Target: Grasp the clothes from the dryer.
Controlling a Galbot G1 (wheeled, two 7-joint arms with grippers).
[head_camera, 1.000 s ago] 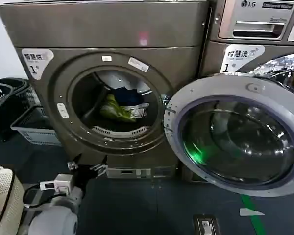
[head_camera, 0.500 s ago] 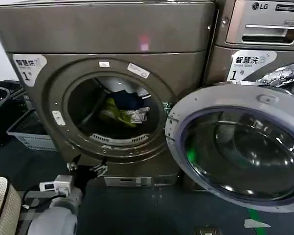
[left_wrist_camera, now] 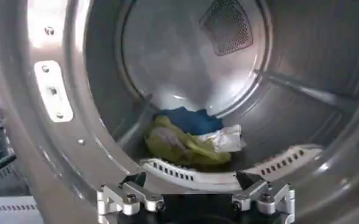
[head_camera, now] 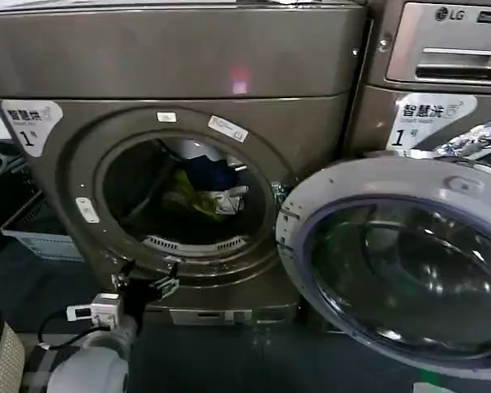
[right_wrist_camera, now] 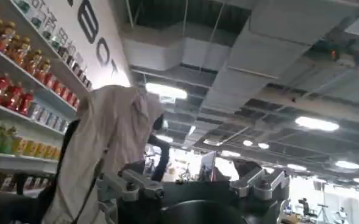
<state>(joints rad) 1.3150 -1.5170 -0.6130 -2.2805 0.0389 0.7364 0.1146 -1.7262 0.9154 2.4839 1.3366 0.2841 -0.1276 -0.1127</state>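
So you're barely started — dryer door is swung open, clothes sit untouched at the drum's bottom, left gripper spread wide just below the porthole rim, reach-in and grab remain.

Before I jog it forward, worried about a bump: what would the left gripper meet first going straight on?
Probably the dryer's lower door rim; the left gripper sits low, the clothes lie beyond.

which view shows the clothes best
The left wrist view: the clothes lie unobstructed on the drum floor, colours distinct. The head view shows them smaller, deep inside the dryer. The right wrist view faces the ceiling.
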